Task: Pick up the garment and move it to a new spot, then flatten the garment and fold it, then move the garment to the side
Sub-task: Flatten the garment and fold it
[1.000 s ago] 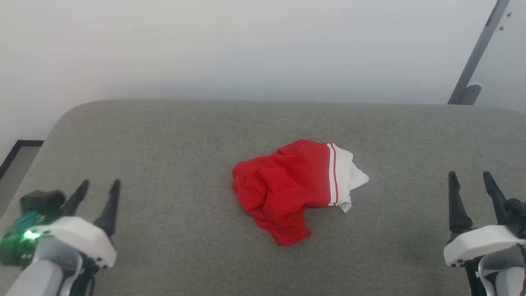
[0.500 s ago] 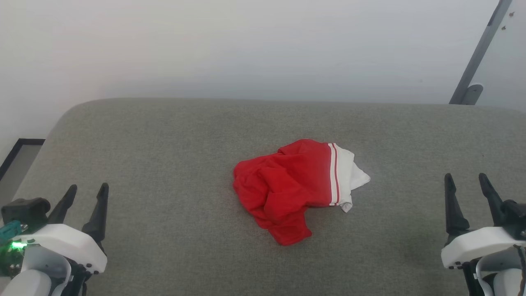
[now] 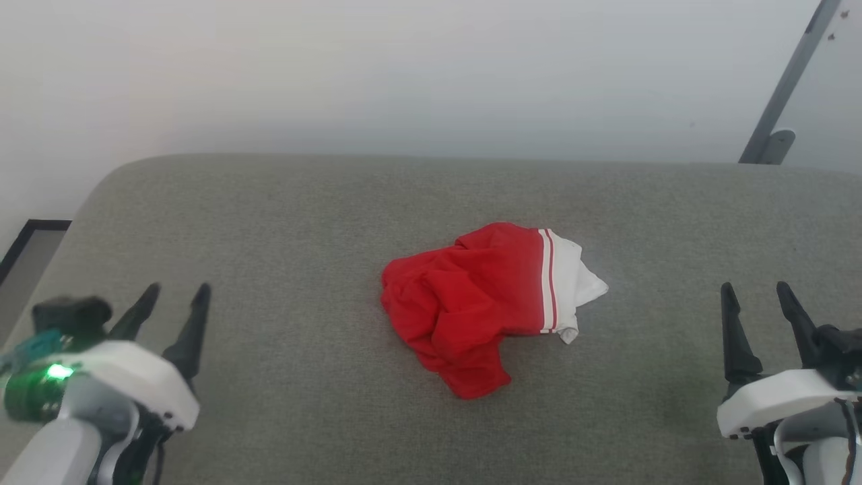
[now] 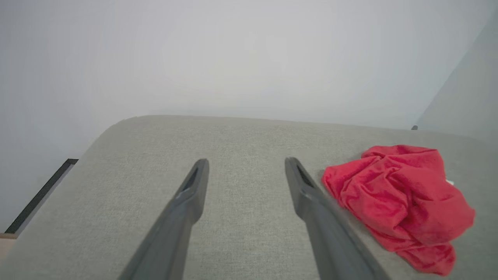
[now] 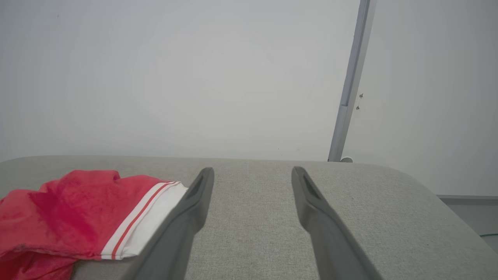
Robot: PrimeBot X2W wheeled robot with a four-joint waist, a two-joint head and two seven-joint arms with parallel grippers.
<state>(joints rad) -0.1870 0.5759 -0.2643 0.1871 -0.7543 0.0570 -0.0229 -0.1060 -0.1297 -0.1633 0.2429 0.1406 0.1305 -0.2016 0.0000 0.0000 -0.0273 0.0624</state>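
The garment (image 3: 481, 303) lies crumpled in a heap at the middle of the grey cushioned surface (image 3: 303, 222); it is red with a white panel and red-and-white striped trim on its right side. My left gripper (image 3: 175, 291) hovers open at the lower left, well apart from the heap. At the lower right my right gripper (image 3: 756, 288) is open too, also clear of it. The left wrist view has the garment (image 4: 400, 202) just right of its fingers (image 4: 307, 190). In the right wrist view the garment (image 5: 78, 214) lies left of the fingers (image 5: 194, 202).
A pale wall stands behind the surface's rounded far edge. A grey metal post (image 3: 784, 87) leans at the upper right. A dark-framed strip of floor (image 3: 27, 246) shows past the left edge. Bare grey cushion surrounds the garment on all sides.
My left gripper dipped toward the lower left, then came back up and slightly right. The right gripper has barely shifted. The whole picture has slid a little. The garment lies as before.
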